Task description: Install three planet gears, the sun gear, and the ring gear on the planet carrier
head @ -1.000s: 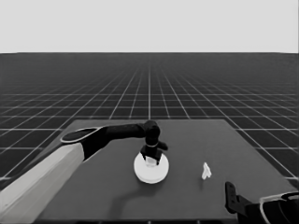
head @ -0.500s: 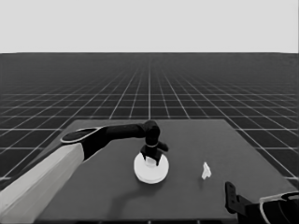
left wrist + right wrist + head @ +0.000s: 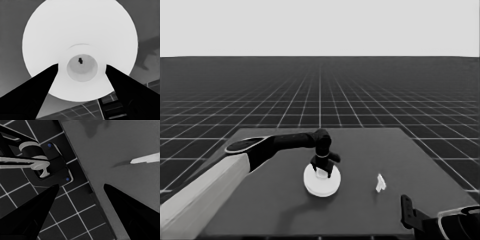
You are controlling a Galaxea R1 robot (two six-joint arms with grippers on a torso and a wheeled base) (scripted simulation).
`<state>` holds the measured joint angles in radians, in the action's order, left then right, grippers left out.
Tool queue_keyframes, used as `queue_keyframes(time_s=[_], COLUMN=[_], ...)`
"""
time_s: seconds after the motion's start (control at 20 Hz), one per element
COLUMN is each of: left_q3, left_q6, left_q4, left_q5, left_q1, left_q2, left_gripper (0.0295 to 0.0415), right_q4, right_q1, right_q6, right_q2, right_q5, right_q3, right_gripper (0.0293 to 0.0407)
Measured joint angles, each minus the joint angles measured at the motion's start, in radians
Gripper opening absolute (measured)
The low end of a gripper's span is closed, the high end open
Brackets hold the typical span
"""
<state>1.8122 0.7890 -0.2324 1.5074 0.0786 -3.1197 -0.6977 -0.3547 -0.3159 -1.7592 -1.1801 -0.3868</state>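
The larger round part, the ring gear, lies flat at the middle of the table. My left gripper stands straight above its centre. In the left wrist view the ring gear fills the picture. My left gripper is open, and its fingers straddle the raised hub with the small centre hole, one tip at each side of it. The planet carrier, the planet gears and the sun gear are hidden. My right gripper is open and parked over the table's near right corner, holding nothing.
A thin white piece lies right of the ring gear; the right wrist view shows this thin white piece too. The table's edge runs between the right fingers. Dark machinery with blue lights sits past it over the floor grid.
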Motion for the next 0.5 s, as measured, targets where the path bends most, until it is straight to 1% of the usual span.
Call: queue_keyframes(time_s=[0.05, 0.15, 0.3, 0.5], left_q3=[-0.03, -0.049, -0.054, -0.054], left_q6=[0.23, 0.445, 0.534, 0.554], left_q4=[0.036, 0.071, 0.086, 0.09], left_q5=[0.011, 0.022, 0.028, 0.029], left_q1=[-0.04, -0.087, -0.105, -0.109], left_q2=[0.009, 0.013, 0.013, 0.013], left_gripper=[0.0386, 0.0385, 0.0385, 0.0385], right_q4=[0.0, 0.0, 0.0, 0.0], right_q1=[0.0, 0.0, 0.0, 0.0], right_q6=[0.0, 0.0, 0.0, 0.0], right_q2=[0.0, 0.0, 0.0, 0.0], right_q5=[0.0, 0.0, 0.0, 0.0], right_q3=[0.0, 0.0, 0.0, 0.0], right_gripper=[0.0385, 0.0385, 0.0385, 0.0385])
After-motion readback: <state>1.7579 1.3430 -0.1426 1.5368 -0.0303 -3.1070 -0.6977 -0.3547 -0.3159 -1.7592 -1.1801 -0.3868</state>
